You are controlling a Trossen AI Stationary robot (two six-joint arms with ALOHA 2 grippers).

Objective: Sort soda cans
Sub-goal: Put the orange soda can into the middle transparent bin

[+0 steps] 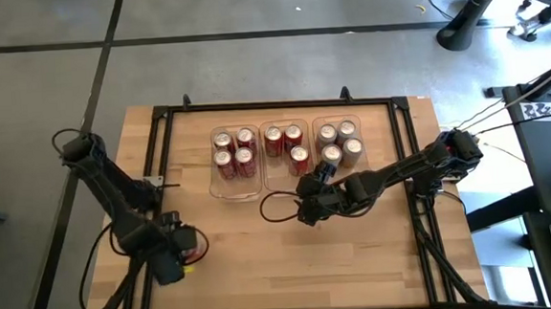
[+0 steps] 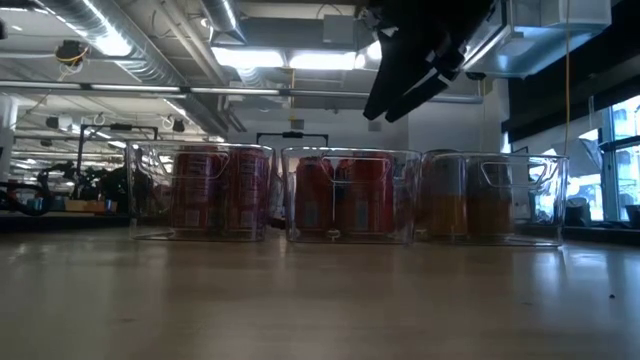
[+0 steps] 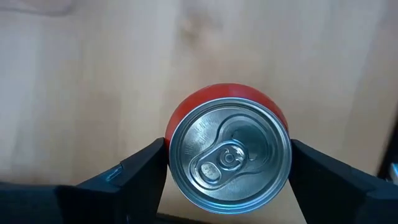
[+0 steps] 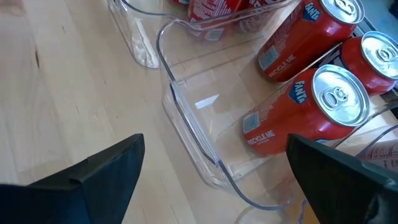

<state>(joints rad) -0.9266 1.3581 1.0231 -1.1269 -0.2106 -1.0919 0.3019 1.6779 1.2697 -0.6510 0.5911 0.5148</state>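
Upright between your left jaws (image 3: 227, 180), the red metal soda can (image 3: 229, 155) stands vertical, fingers wide at each side; right jaws (image 4: 211, 180) gape empty.

The tabletop (image 1: 291, 249) is pale, light-brown wood with faint grain, edged by a black frame (image 1: 406, 166). Three clear plastic trays (image 1: 236, 188) hold the soda cans: red bodies with silver tops in the left tray (image 1: 234, 149) and middle tray (image 1: 285, 140), gold-tan bodies with silver tops in the right tray (image 1: 338, 141). The red cans (image 4: 305, 112) by the right arm carry white lettering and a pale blue label patch, the can (image 3: 229, 155) between the left arm's black fingers (image 3: 134, 180) is red with a shiny silver top, and both arms (image 1: 126, 212) are black.
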